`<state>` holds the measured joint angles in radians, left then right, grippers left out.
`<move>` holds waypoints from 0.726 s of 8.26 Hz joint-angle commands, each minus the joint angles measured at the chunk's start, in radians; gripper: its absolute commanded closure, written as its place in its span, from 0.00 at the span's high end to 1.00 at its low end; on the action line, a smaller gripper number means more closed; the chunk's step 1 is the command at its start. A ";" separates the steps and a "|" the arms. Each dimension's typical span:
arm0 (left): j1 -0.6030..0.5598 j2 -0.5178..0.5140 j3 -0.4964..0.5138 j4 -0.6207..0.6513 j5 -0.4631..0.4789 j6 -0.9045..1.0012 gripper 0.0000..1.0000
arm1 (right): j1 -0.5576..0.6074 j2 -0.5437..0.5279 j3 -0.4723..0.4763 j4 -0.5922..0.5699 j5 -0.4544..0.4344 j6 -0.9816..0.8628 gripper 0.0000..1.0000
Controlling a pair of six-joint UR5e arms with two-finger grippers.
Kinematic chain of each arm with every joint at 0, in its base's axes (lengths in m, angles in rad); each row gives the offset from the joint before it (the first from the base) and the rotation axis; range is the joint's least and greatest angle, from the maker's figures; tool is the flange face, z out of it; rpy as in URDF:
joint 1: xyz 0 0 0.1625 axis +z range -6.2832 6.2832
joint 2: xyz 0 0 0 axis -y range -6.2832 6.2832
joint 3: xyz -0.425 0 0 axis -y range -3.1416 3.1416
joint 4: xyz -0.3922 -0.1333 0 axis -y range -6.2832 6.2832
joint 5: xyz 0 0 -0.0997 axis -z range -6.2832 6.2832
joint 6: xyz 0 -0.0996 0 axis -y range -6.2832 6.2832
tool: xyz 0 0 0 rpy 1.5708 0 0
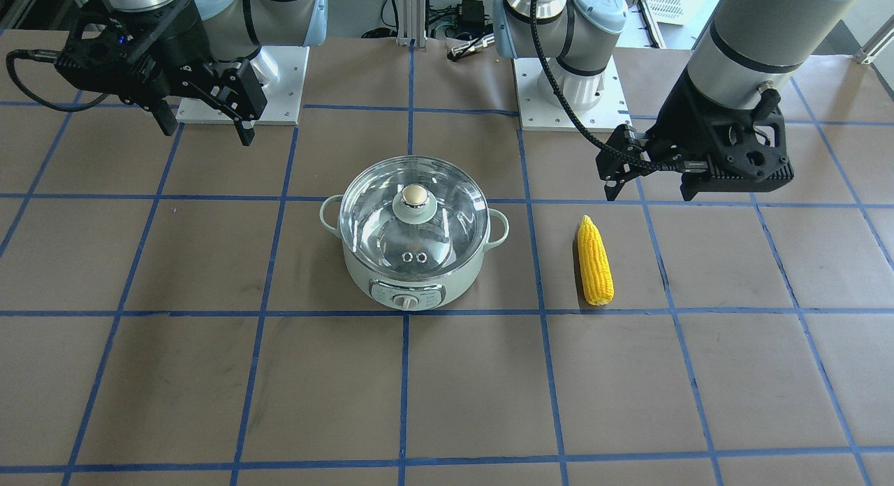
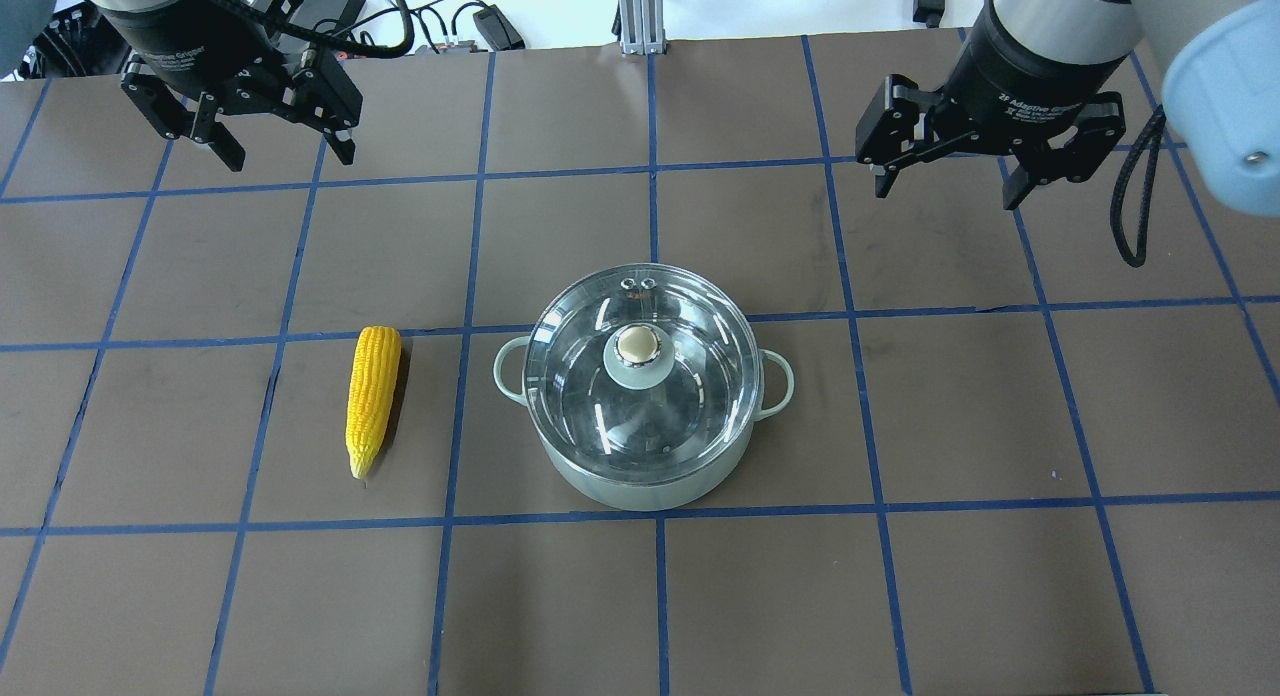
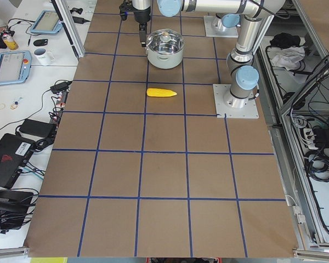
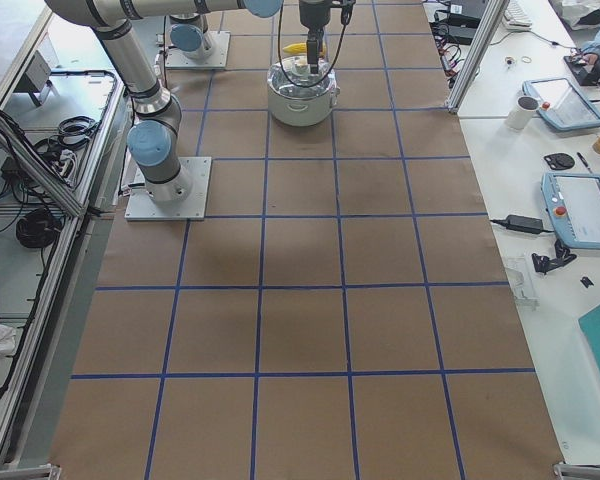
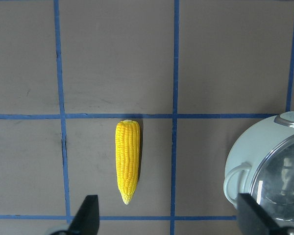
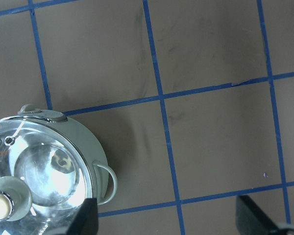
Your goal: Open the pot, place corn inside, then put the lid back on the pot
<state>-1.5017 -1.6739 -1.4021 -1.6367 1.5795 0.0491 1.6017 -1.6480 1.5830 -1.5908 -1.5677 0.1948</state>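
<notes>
The left tool hangs empty, jaws spread wide, above the tabletop. The right tool is spread the same way and holds nothing. The corn lies flat near the pot, on the left arm's side, not touching it. The lid sits on the pot.

Left wrist view: we see the pot cut by the right edge. Right wrist view: pot and lid run off the lower-left corner. Right-end view: corn a half-hidden sliver beyond the pot.
</notes>
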 commanded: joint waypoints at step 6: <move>0.020 -0.061 -0.183 0.220 0.005 0.044 1.00 | 0.000 0.001 0.002 0.021 -0.002 0.000 1.00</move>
<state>-1.4886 -1.7007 -1.4661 -1.5770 1.5829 0.0752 1.6024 -1.6480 1.5844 -1.5864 -1.5678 0.1948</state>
